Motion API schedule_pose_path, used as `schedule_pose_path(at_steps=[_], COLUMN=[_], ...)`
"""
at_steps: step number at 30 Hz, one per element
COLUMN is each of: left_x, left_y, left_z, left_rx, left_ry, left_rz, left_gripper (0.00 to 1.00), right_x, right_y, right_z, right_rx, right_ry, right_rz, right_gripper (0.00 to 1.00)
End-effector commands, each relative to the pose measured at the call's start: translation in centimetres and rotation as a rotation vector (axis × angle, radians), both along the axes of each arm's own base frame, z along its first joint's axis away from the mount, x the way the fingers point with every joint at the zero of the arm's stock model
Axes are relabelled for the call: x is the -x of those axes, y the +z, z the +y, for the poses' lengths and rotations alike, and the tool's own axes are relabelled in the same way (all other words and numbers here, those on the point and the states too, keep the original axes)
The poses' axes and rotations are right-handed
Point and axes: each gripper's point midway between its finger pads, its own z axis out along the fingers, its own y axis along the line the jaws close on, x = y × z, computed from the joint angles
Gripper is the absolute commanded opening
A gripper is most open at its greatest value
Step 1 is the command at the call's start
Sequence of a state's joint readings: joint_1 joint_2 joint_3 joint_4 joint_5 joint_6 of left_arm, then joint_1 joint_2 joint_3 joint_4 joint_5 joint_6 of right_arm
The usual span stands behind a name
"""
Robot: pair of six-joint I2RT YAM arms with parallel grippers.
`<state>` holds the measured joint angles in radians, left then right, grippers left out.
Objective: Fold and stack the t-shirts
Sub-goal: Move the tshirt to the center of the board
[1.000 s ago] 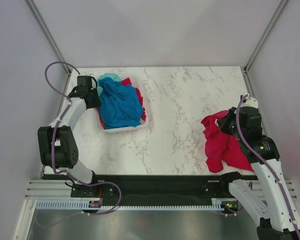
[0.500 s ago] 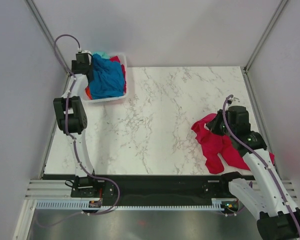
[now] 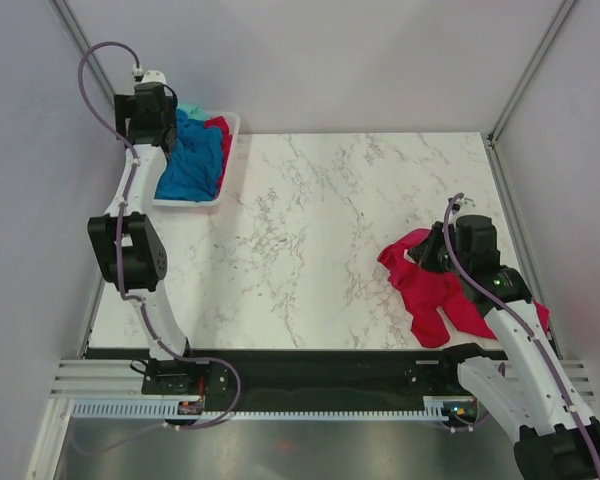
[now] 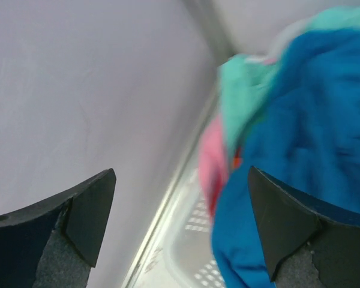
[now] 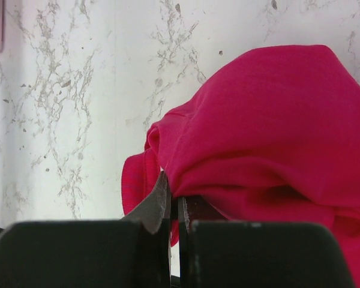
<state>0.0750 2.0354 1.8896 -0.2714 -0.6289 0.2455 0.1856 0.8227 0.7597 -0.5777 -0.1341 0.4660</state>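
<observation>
A white basket point(image 3: 227, 150) stands in the table's far left corner, holding blue point(image 3: 192, 160), teal point(image 3: 191, 110) and red point(image 3: 218, 130) t-shirts. My left gripper point(image 3: 168, 135) hovers at its left edge. In the left wrist view it point(image 4: 183, 210) is wide open over the basket rim point(image 4: 192, 240), beside the blue point(image 4: 312, 132), teal point(image 4: 246, 96) and pink point(image 4: 213, 168) shirts, with nothing gripped. At the right, my right gripper point(image 3: 425, 258) is shut on a fold of the crimson t-shirt point(image 3: 435, 295), which lies crumpled on the marble. In the right wrist view the cloth point(image 5: 264, 126) bunches over the shut gripper point(image 5: 175, 207).
The marble table point(image 3: 320, 230) is enclosed by grey walls, with metal corner posts point(image 3: 95, 60) at the back left and back right. The left wall point(image 4: 78, 90) is very near my left gripper. A black rail point(image 3: 310, 365) runs along the near edge.
The left arm carried the basket from mid-left to the far left corner, then opened and let go. The right gripper drew the crimson shirt slightly leftward.
</observation>
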Motion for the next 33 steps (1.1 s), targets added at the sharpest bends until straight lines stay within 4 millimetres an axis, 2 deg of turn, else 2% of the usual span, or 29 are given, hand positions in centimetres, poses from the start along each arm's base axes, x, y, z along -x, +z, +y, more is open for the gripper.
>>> schedule_pose_path(at_steps=[1,2,3,4,5,6,7,8,10,11,12,14,15,18,19,20,21,22,24,25,28,29,31,32,33], left_x=[0.2,-0.6,-0.6,-0.6,-0.9,-1.1,-1.0,-1.5,-1.6,-1.9,-2.4,-3.2,-3.7,-5.0,-5.5,-5.6,-5.7,-5.7,-5.6,-5.4,-4.6,-4.4,-3.7,-3.3,-2.9], left_y=[7.8,6.5,6.2,5.9,3.7,2.4,1.3,-1.4,-4.3,-5.7,-8.5,-10.7,-13.0,-14.6,-15.4,-15.5,-15.5,-15.5,-15.4,-15.1,-14.4,-12.9,-11.7,-8.8,-7.4], left_z=[-8.5,-15.7,-18.0,-21.6,-23.2,-24.5,-26.9,-28.1,-30.2,-30.4,-30.7,-30.5,-30.2,-28.2,-26.2,-25.0,-23.7,-21.5,-19.5,-17.4,-15.3,-15.4,-16.2,-17.0,-17.7], left_rx=[0.147,0.231,0.255,0.269,0.277,0.294,0.322,0.366,0.443,0.482,0.504,0.509,0.513,0.491,0.474,0.467,0.461,0.461,0.462,0.458,0.471,0.472,0.489,0.523,0.54], left_ry=[-0.342,-0.597,-0.658,-0.73,-0.753,-0.771,-0.828,-0.849,-0.899,-0.878,-0.863,-0.835,-0.809,-0.721,-0.657,-0.621,-0.584,-0.542,-0.524,-0.491,-0.459,-0.47,-0.493,-0.491,-0.509], left_rz=[-0.185,-0.156,-0.144,-0.125,-0.066,-0.035,-0.011,0.033,0.078,0.09,0.134,0.157,0.188,0.189,0.187,0.184,0.178,0.171,0.167,0.161,0.147,0.123,0.109,0.047,0.025], left_gripper=[0.97,0.96,0.97,0.97,0.96,0.96,0.95,0.95,0.94,0.93,0.93,0.93,0.93,0.94,0.94,0.94,0.94,0.94,0.93,0.93,0.93,0.93,0.94,0.94,1.0], right_x=[0.2,0.4,0.7,0.9,1.2,1.4,1.5,2.0,2.5,2.9,3.1,3.6,3.7,3.9,3.9,3.9,3.9,3.8,3.7,3.7,3.3,2.9,2.2,1.7,1.2], right_y=[2.5,2.6,2.5,2.6,2.5,2.7,2.8,3.1,3.9,4.2,4.4,4.6,4.5,4.2,4.1,4.0,4.0,4.0,4.1,4.0,4.2,4.5,4.6,5.5,5.8], right_z=[-0.2,-0.3,-0.3,-0.3,-0.4,-0.3,-0.4,-0.6,-0.8,-0.9,-1.0,-1.1,-1.1,-1.1,-1.2,-1.2,-1.2,-1.2,-1.2,-1.2,-1.2,-1.1,-1.0,-0.8,-0.7], right_rx=[-0.005,-0.005,-0.006,-0.008,-0.01,-0.013,-0.014,-0.011,-0.014,-0.013,-0.015,-0.016,-0.018,-0.017,-0.017,-0.016,-0.015,-0.014,-0.012,-0.012,-0.013,-0.016,-0.019,-0.031,-0.042], right_ry=[-0.001,-0.003,-0.004,-0.006,-0.008,-0.007,-0.011,-0.012,-0.02,-0.022,-0.03,-0.034,-0.032,-0.033,-0.035,-0.035,-0.036,-0.039,-0.04,-0.041,-0.045,-0.047,-0.053,-0.053,-0.053], right_rz=[-0.081,-0.082,-0.074,-0.073,-0.065,-0.065,-0.065,-0.068,-0.091,-0.091,-0.095,-0.099,-0.095,-0.085,-0.08,-0.075,-0.077,-0.074,-0.074,-0.07,-0.071,-0.084,-0.08,-0.1,-0.103], right_gripper=[0.0,0.0,0.0,0.01,0.01,0.01,0.01,0.01,0.02,0.02,0.02,0.03,0.02,0.03,0.02,0.02,0.02,0.02,0.02,0.02,0.02,0.02,0.03,0.03,0.03])
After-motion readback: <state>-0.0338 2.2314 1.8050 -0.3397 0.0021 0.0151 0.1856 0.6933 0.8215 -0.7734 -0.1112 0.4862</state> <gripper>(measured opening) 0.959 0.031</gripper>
